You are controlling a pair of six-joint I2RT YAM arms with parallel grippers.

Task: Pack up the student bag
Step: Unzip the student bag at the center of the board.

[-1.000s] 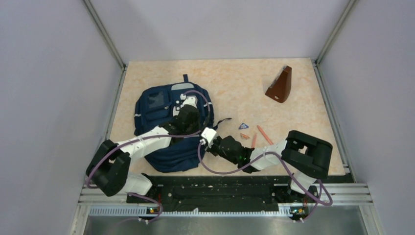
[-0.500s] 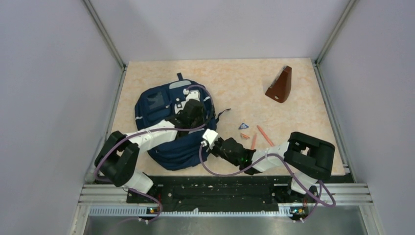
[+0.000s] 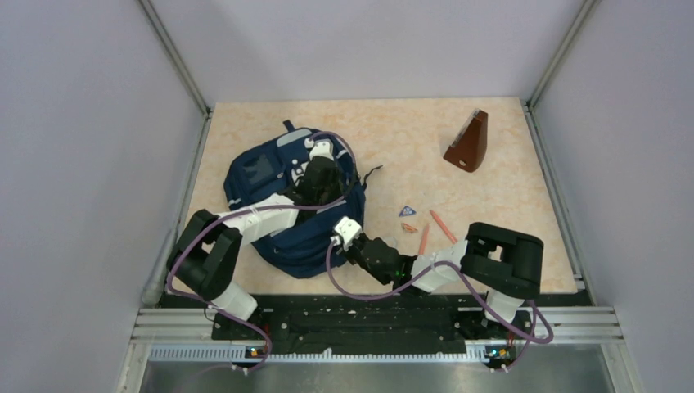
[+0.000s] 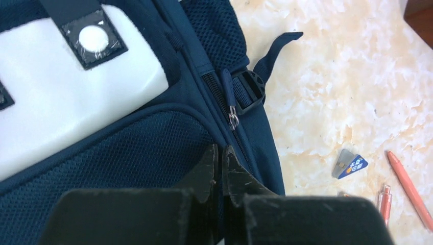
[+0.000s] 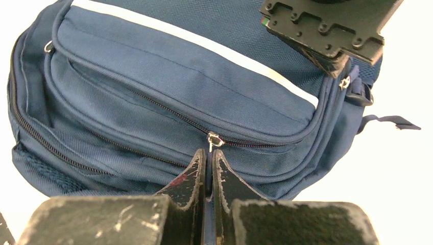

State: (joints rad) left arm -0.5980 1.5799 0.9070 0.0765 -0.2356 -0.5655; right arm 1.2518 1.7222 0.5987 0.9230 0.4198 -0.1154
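Matt woven navy cloth and mesh on student bag point(image 5: 168, 76), shiny metal zip pull point(image 5: 214, 140); smooth marbled table point(image 3: 393, 131).

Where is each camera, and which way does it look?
Top camera: above and behind the arms, looking down at the table, backpack and pens; left arm and right arm show whole.
Left wrist camera: on the left arm, looking past the shut left gripper at the backpack's side and the table.
Right wrist camera: on the right arm, looking past the shut right gripper at a pocket zipper; the other arm peeks in above.
Shared: all show the backpack; top and left wrist both show the pens.
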